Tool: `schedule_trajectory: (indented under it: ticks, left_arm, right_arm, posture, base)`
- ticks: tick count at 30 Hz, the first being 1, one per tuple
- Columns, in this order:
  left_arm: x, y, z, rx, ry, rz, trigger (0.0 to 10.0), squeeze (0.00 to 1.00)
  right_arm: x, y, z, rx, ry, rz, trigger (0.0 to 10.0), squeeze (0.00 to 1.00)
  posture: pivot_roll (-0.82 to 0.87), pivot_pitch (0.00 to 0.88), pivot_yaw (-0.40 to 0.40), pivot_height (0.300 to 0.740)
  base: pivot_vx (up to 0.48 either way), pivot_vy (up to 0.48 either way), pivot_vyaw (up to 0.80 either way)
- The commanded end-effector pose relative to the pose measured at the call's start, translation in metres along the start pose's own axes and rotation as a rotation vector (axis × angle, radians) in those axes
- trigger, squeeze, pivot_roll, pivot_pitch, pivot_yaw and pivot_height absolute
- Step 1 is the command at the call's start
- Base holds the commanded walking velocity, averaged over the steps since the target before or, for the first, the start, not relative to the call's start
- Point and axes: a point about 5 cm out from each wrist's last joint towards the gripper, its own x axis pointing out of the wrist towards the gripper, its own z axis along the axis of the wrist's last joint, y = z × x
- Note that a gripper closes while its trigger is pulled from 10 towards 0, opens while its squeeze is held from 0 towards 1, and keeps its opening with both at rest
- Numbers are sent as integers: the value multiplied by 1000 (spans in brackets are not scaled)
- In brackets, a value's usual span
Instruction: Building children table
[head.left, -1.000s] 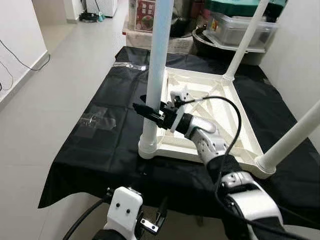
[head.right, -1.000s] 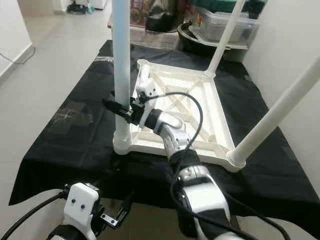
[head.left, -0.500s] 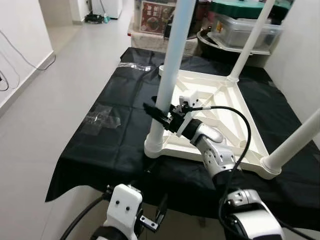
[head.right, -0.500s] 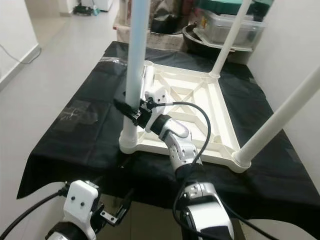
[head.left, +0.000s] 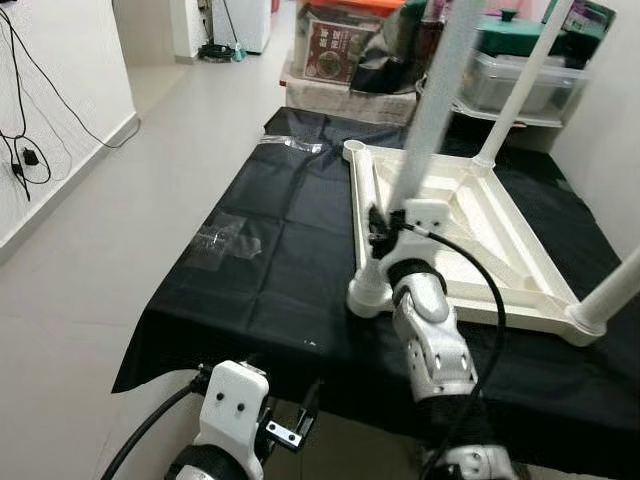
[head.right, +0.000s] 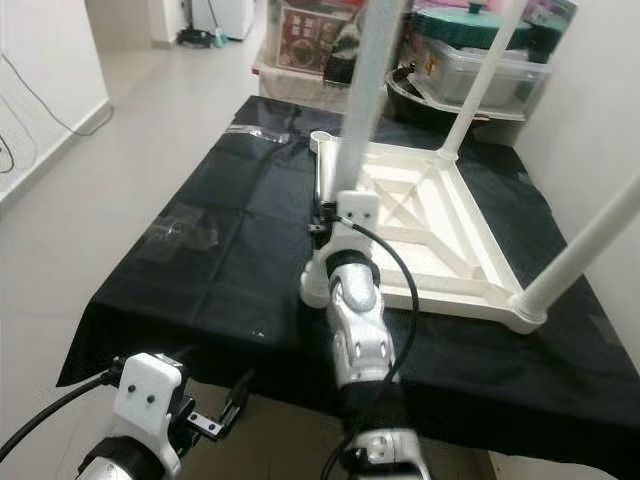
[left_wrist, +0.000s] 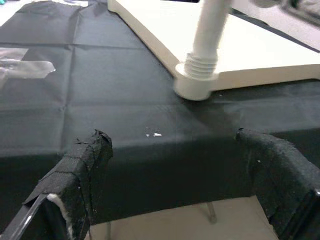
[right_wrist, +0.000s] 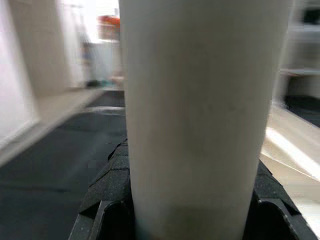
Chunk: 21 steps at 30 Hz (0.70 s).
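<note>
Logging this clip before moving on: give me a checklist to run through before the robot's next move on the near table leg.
1. Right gripper shut on the near leg: ok.
2. Leg seated in the corner socket: threads show above the collar in the left wrist view, so not ok.
3. Tabletop lying flat, upside down, on the black cloth: ok.
4. Left gripper open, held level just above the near cloth edge: ok.
5. Far-left corner socket has a leg: not ok.
</note>
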Motion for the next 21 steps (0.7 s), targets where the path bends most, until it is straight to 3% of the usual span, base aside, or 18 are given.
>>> schedule_trajectory:
  ticks: [1, 5, 10, 12, 13, 15, 16, 19, 21]
  left_arm:
    - [1, -1, -5, 3, 22, -10, 10000, 0]
    - [2, 0, -5, 10, 21, -13, 10000, 0]
    - [3, 1, -5, 20, 22, -18, 10000, 0]
    - [3, 1, -5, 20, 22, -18, 10000, 0]
    - [3, 1, -5, 22, 22, -20, 10000, 0]
    - [3, 1, -6, 23, 22, -21, 10000, 0]
    - [4, 1, -6, 23, 23, -22, 10000, 0]
    - [5, 1, -7, 23, 25, -26, 10000, 0]
    - [5, 1, -8, 24, 26, -29, 10000, 0]
  right_arm:
    - [-20, -15, -35, 37, 193, -246, 0, 0]
    - [-27, 0, -38, 78, 265, -323, 0, 0]
    - [-27, 18, -33, 112, 263, -339, 0, 0]
    - [-27, 18, -33, 112, 263, -339, 0, 0]
    - [-28, 19, -31, 112, 261, -340, 3882, 0]
    - [-29, 21, -29, 114, 259, -334, 3882, 0]
    - [-29, 22, -29, 112, 264, -303, 10000, 0]
    - [-29, 26, -27, 137, 264, -211, 10000, 0]
    - [-31, 26, -27, 79, 274, -156, 10000, 0]
  posture:
    - [247, 115, -114, 740]
    - [253, 113, -112, 740]
    - [256, 110, -109, 740]
    - [256, 110, -109, 740]
    - [256, 110, -109, 740]
    - [256, 110, -109, 740]
    - [253, 106, -110, 740]
    - [251, 100, -107, 740]
    - [250, 91, -107, 740]
  base:
    - [0, 0, 0]
    - [0, 0, 0]
    - [0, 0, 0]
    - [0, 0, 0]
    - [0, 0, 0]
    - [0, 0, 0]
    - [0, 0, 0]
    - [0, 0, 0]
    - [0, 0, 0]
